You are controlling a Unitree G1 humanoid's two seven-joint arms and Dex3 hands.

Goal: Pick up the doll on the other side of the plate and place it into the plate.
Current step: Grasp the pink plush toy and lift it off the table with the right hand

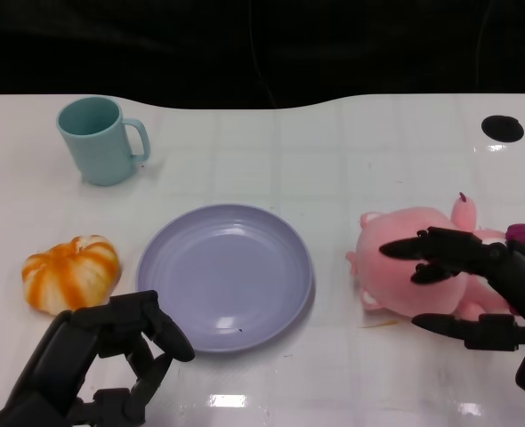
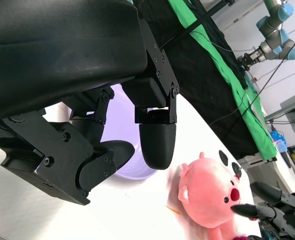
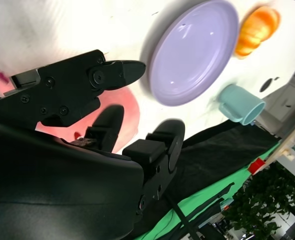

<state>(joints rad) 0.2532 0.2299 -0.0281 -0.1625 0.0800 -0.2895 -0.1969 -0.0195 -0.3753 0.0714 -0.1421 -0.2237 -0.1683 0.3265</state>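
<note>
- Soft pink plush doll (image 1: 405, 267) with small ears and a red mouth, lying on the glossy white bench (image 1: 334, 151) close to its right edge, just beside the plate and not in it.
- Round, shallow lilac plate (image 1: 225, 276) at the middle of the bench toward the near edge, nothing lying in it.
- Right robot hand (image 1: 463, 289), black, reaching over the doll from the right edge; upper fingers (image 1: 423, 245) spread above the plush body, lower finger low at the doll's near side; fingers wide apart above the doll, not closed on it; contact with the plush cannot be told for certain.
- In the right wrist view, same robot hand (image 3: 112, 105) seen with fingers parted, pink plush (image 3: 130, 120) showing between them, lilac plate (image 3: 195, 50) beyond.
- Left robot hand (image 1: 111, 360), black, at the near left corner of the bench, fingers curled inward, holding nothing, just short of the plate's near left rim.
- In the left wrist view, curled fingers (image 2: 157, 142) in front of the plate (image 2: 122, 125), pink doll (image 2: 210, 195) farther off, with the tips of the other robot hand (image 2: 272, 210) beside it.
- Orange-and-white striped pumpkin-shaped soft toy (image 1: 71, 271) near the left edge, apart from the plate.
- Teal ceramic mug (image 1: 98, 138) with its handle toward the right, upright near the far left corner.
- Two dark round holes (image 1: 503, 127) in the bench near the far right corner.
</note>
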